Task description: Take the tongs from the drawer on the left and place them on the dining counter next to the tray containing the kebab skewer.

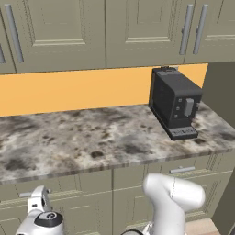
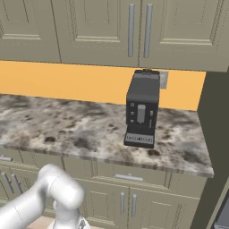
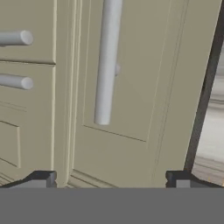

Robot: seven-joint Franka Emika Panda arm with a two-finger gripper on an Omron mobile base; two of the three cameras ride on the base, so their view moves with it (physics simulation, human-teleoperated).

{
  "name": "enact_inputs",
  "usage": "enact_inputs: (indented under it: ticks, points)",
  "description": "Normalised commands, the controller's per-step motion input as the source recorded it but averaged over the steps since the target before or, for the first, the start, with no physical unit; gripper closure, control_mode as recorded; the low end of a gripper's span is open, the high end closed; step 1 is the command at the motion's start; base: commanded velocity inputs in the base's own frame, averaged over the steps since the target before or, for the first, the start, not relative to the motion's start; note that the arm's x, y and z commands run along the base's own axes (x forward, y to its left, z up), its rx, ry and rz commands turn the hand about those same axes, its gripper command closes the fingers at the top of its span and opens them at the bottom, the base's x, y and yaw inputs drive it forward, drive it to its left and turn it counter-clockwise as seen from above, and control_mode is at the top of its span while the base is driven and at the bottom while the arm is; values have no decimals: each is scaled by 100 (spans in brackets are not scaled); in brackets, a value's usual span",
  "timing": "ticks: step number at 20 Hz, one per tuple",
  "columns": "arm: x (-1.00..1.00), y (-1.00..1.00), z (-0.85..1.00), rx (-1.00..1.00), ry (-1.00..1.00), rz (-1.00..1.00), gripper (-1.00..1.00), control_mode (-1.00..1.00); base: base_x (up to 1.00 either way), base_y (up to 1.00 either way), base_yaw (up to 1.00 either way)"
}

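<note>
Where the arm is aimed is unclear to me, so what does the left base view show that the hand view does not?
Left base view: a boxy black coffee machine on the mottled grey-brown granite wall counter, an orange backsplash, upper cabinets and the white arm.
Hand view: close up, a vertical silver bar handle on a sage-grey cabinet door, with the jaws wide open and empty.
Both: sage-grey lower cabinet fronts with silver bar handles.

I see a mottled grey-brown granite counter [image 1: 92, 137] along the wall, above my gripper. A black coffee machine [image 1: 176, 102] stands on it, up and to the gripper's right.
</note>
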Motion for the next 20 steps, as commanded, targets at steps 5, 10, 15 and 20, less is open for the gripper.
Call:
enact_inputs:
  ticks: [5, 10, 15, 20]
  points:
    - [28, 23, -16, 0, 0, 0, -100, -100, 0, 0, 0]
    - [34, 12, -28, 0, 0, 0, -100, -100, 0, 0, 0]
    - [37, 7, -25, 0, 0, 0, -100, -100, 0, 0, 0]
    - [30, 11, -21, 0, 0, 0, -100, -100, 0, 0, 0]
